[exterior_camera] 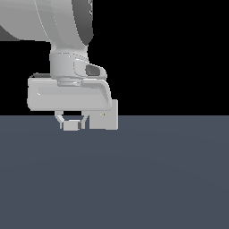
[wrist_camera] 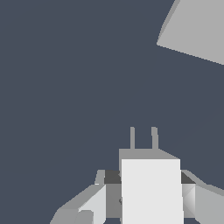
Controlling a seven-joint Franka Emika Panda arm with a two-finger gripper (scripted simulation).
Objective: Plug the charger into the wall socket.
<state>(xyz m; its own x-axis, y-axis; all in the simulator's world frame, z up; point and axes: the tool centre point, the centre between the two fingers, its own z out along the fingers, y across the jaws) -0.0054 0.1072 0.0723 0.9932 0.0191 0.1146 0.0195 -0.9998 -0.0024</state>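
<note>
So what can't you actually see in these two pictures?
- Wall socket: the exterior view has the tool covering part; the wrist view's edge cuts it off.
- Socket holes: too small.
- Charger: lower end cut off in the wrist view.
- Arm: mostly out of frame.

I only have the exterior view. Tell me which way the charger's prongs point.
Observer: The wrist view shows two prongs sticking out of the charger's far end.
Operator: Report the grip.
Observer: The gripper has a finger against each side of the charger.
Operator: Check the line to the socket.
Observer: The socket sits off to one side of the prongs' line, with bare floor between them.
</note>
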